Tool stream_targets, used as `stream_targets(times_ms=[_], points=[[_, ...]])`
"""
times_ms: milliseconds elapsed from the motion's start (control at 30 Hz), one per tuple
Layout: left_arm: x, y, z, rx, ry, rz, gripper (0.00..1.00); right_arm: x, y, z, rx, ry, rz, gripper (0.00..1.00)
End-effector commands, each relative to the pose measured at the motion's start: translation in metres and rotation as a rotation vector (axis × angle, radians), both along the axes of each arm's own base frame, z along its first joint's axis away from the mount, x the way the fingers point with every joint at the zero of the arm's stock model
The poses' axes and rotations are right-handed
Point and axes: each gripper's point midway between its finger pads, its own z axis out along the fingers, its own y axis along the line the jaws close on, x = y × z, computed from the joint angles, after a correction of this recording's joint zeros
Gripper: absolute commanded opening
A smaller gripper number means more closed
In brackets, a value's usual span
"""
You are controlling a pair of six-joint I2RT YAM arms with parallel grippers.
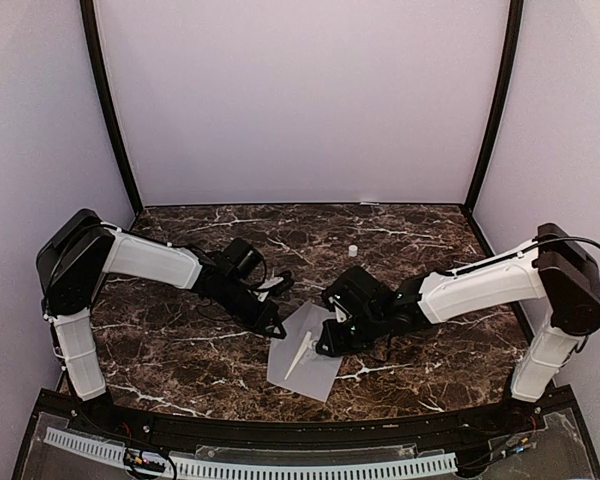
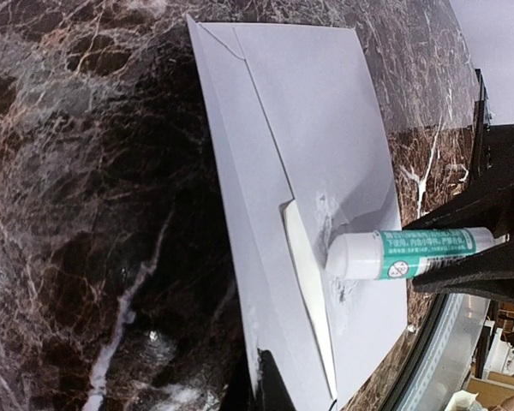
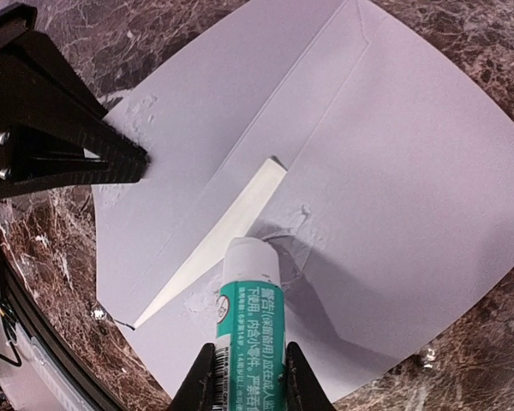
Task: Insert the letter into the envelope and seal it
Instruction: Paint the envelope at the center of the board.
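Right end effector [image 3: 248,364], bottom centre of the right wrist view: clamped on a green-and-white glue stick [image 3: 247,295], jaws closed on the barrel. Stick's white tip pressed down on the envelope [image 3: 411,171]; wet smears show around the contact.

Just beside the tip: a narrow cream sliver, the letter [image 3: 231,227], showing at the envelope's mouth. Rest of the letter is hidden, presumably inside. Envelope lies flat on the dark marble table [image 1: 180,350], lower centre of the top view, between the two arms.

Upper left of the right wrist view: left end effector [image 3: 137,163], closed, pinching the envelope's edge. Reads as a hold-down while glue goes on.

Farther back, centre of the top view: a small white cap-like object [image 1: 351,250], well apart from the envelope. Possibly the stick's cap; too small to tell.

Step in hand, as judged: the sealing phase, gluing. Insertion looks nearly done.

Next move calls for lifting the stick clear without dragging the paper, tucking the exposed sliver in, then folding the flap over the glued area and pressing. Flap's exact position is not clear from these views.
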Motion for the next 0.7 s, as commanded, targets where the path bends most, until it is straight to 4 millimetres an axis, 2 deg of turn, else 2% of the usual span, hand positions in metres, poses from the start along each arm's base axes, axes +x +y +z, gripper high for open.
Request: stream_targets(times_ms=[0, 267, 467, 667], points=[[-0.001, -0.003, 0.001, -0.005, 0.004, -0.007, 0.0, -0.026, -0.003, -0.001, -0.034, 0.061, 0.048, 0.0], [-0.002, -0.003, 0.001, -0.008, 0.008, -0.014, 0.0, -0.038, 0.006, 0.002, -0.026, 0.078, 0.081, 0.0], [-0.002, -0.003, 0.001, -0.008, 0.007, -0.02, 0.0, -0.037, 0.002, 0.0, -0.055, 0.081, 0.066, 0.0], [-0.004, -0.003, 0.003, -0.014, 0.005, -0.039, 0.0, -0.034, -0.006, -0.012, -0.103, 0.099, 0.043, 0.0]])
